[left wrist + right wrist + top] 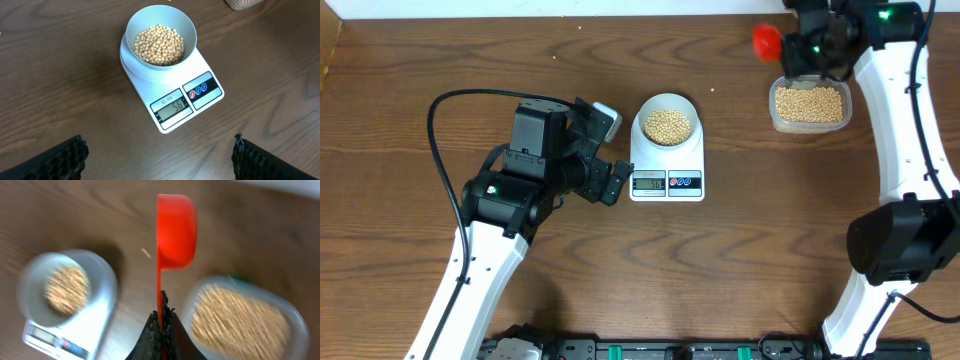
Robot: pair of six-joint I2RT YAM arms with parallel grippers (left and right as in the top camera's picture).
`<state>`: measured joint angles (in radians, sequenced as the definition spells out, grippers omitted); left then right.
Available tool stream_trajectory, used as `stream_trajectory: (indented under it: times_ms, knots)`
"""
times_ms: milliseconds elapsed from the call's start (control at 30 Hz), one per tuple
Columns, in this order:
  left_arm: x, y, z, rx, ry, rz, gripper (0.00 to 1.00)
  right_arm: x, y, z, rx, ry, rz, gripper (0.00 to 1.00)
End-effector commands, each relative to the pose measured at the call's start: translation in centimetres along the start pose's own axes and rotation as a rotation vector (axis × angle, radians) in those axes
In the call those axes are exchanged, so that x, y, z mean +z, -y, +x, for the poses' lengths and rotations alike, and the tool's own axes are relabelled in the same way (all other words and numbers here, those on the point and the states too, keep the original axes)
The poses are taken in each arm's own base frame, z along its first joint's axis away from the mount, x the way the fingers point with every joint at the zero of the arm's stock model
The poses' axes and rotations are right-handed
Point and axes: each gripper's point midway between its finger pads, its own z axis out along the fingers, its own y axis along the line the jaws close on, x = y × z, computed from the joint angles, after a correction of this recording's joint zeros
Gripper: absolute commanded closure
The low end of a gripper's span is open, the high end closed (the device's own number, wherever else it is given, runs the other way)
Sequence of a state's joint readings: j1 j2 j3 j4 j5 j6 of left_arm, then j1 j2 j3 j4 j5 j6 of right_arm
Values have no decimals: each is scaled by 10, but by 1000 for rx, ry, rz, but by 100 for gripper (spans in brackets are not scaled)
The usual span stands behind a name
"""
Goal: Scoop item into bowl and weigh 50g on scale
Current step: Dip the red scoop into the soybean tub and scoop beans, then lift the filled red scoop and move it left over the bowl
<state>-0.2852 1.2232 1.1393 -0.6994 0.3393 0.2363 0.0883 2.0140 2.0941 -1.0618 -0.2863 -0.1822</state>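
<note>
Scale (667, 163) display end toward robot; right fingers (150, 335) clamped on scoop (175, 227), left fingers (55, 160) apart.

- The scale (209, 64) — its grey display (173, 108), left of the round buttons (199, 90), reads "56".
- Small print above those digits — "SF-400".

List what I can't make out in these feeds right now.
- Overhead: the scale display is too small to read.
- Right wrist: blur smears the scale display and the beans.
- The red scoop: contents unclear, blurred in right wrist, tiny overhead.
- Left wrist: the tub is cut off by the top edge.
</note>
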Motion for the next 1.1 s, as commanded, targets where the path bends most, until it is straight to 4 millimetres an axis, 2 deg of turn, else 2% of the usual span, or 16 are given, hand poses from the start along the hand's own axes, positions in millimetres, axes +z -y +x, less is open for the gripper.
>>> stream_trajectory:
  times_ms: [0, 167, 267, 467, 700, 867, 1067]
  knots:
    - [1, 3, 1, 3, -1, 14, 6, -14, -48, -28, -51, 105, -141, 99]
    - [1, 3, 1, 3, -1, 14, 6, -1, -78, -28, -239, 108, -175, 99]
    - [1, 3, 1, 3, -1, 14, 6, 6, -94, -17, -323, 80, -213, 99]
    - [1, 3, 1, 3, -1, 14, 6, 6, -121, 9, -526, 14, -308, 99]
    - [1, 3, 1, 3, -1, 14, 6, 11, -130, 30, -668, -35, -349, 99]
    - [1, 3, 1, 3, -1, 14, 6, 28, -127, 48, -730, -66, -367, 99]
    - [1, 3, 1, 3, -1, 14, 6, 45, -120, 54, -737, -66, -341, 99]
